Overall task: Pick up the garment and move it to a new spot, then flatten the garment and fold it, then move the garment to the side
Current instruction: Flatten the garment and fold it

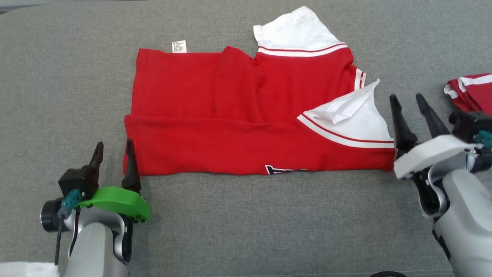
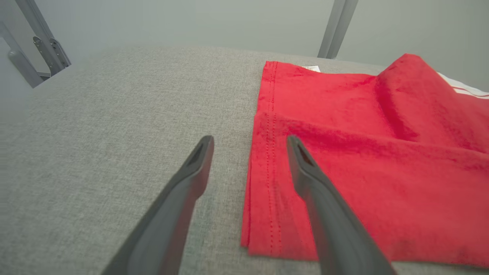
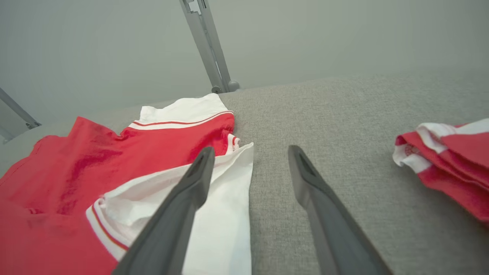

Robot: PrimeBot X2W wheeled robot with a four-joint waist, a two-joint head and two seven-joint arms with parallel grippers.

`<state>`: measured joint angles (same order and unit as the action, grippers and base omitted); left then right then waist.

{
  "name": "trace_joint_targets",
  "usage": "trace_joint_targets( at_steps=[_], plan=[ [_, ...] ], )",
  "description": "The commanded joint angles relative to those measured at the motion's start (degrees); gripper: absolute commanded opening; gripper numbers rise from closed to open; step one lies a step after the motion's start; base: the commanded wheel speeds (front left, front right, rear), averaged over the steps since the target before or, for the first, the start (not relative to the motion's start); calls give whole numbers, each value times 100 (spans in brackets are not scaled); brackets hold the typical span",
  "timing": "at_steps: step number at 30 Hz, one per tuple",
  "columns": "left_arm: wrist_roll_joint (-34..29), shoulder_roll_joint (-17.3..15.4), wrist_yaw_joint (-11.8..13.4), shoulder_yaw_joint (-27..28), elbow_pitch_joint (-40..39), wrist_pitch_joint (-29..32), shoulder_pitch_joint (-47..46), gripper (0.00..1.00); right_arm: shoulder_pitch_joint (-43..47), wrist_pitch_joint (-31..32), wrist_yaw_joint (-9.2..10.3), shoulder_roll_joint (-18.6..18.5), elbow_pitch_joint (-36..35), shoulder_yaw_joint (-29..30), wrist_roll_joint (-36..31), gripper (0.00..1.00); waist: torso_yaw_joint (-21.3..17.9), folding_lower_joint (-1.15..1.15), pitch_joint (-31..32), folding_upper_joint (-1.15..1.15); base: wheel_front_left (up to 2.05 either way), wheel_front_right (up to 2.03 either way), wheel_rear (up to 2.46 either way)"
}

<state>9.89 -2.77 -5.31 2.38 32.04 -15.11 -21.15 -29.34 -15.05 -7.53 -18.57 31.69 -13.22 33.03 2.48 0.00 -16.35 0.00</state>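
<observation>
Left pincer (image 1: 115, 143) stands wide and empty at the near left corner of the garment (image 1: 238, 115). In the left wrist view one finger (image 2: 324, 214) crosses over the red stitched hem, the other over bare grey cloth; whether either touches, I cannot tell. Right pincer (image 1: 406, 96) is also wide, holding nothing, just off the garment's right end beside the near white sleeve (image 1: 357, 119). The right wrist view shows one finger (image 3: 179, 217) over that sleeve, its mate over bare tabletop (image 1: 246, 223). The garment — a red shirt with white, red-striped sleeves — lies spread across the middle of the tabletop, its near long edge doubled over as a band. The far sleeve (image 1: 296, 29) sticks out at the upper right. A small white label (image 1: 179, 46) shows at the far edge, and a scrap of black-and-white print (image 1: 282, 169) at the near one. A second red-and-white garment (image 1: 471, 90), bundled, sits apart at the right edge. Grey metal struts (image 2: 338, 28) rise beyond the tabletop.
</observation>
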Motion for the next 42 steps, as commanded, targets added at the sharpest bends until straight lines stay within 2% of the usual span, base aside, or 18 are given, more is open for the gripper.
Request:
trace_joint_targets(
  at_steps=[1,6,11,25,26,28,34,42],
  plan=[
    [22,-29,26,14,-35,0,117,100,175,-16,9,50,-36,15,-51,100,-13,0,106,0,0,0,0],
    [216,-29,91,27,-225,0,569,100,901,-16,9,97,-149,-132,-101,100,-67,0,239,0,0,0,0],
    [327,-29,178,-18,-332,0,819,100,1261,-16,9,191,-94,-165,-36,100,-142,0,261,0,0,0,0],
    [361,-30,193,-206,-294,0,605,100,1026,-14,9,409,325,-252,277,100,-19,0,74,0,0,0,0],
    [355,-29,185,-200,-286,0,592,100,1005,-11,9,388,350,-315,289,73,-9,0,58,0,0,0,0],
    [350,-29,170,-175,-273,0,557,100,964,-1,9,335,375,-442,354,2,9,0,19,0,0,0,0],
    [402,-30,119,-104,-159,0,439,100,909,-2,9,169,144,-528,418,0,-12,0,-59,0,0,0,0],
    [552,-31,-123,60,266,0,163,100,841,-9,9,62,-348,-647,436,0,-167,0,-215,0,0,0,0]
  ],
)
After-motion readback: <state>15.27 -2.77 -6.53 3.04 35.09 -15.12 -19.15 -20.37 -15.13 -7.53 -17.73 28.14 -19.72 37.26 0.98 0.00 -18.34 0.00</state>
